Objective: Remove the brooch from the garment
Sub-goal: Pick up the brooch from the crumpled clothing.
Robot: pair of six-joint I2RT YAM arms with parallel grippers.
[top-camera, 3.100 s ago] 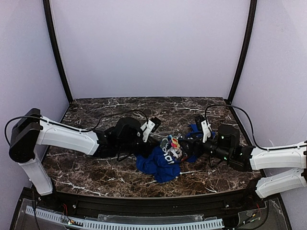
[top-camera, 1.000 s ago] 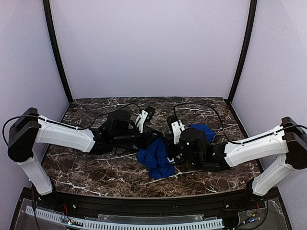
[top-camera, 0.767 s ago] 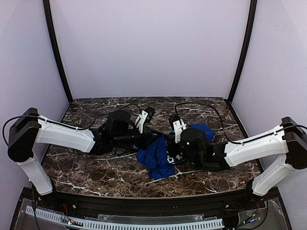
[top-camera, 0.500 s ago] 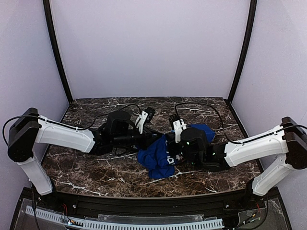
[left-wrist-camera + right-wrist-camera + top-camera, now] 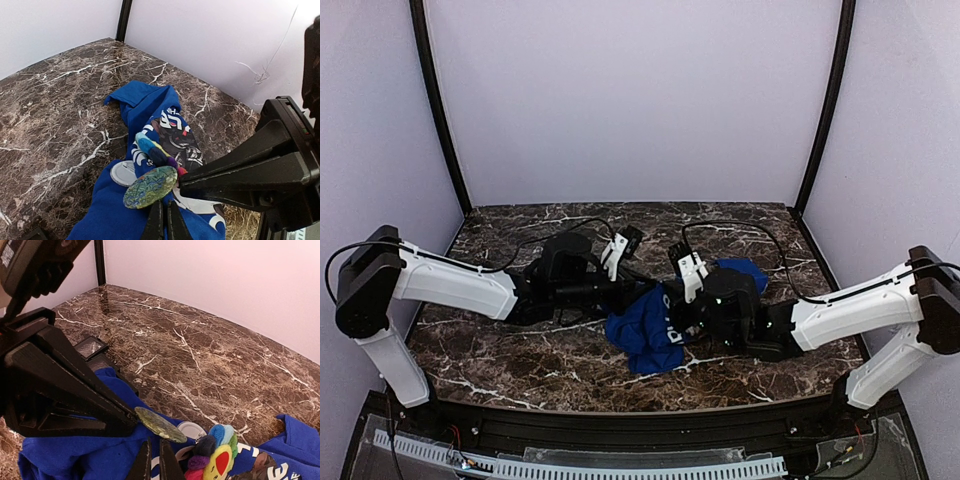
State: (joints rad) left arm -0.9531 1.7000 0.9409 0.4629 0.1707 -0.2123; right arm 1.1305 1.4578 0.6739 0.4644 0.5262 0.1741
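The blue printed garment (image 5: 642,338) lies bunched between both arms. Pinned to it, the brooch (image 5: 150,187) is a flat round pin with green and yellow swirls, tilted up off the cloth (image 5: 160,425). My left gripper (image 5: 161,204) is shut on a fold of blue cloth just under the brooch, and its tip (image 5: 132,416) touches the brooch's left edge. My right gripper (image 5: 156,441) is closed to a thin slit at the brooch's lower edge. Its tip (image 5: 181,184) meets the brooch from the right. In the top view the arms hide the brooch.
A plush rainbow flower with a yellow face (image 5: 216,460) and a white round badge (image 5: 192,430) sit on the garment beside the brooch. Two small dark square trays (image 5: 90,346) stand behind the left gripper. Another blue fold (image 5: 742,270) lies behind the right arm.
The right arm has swung in from the right side to the middle of the garment. Over the last second both arms have barely moved and the cloth has hardly changed between them.
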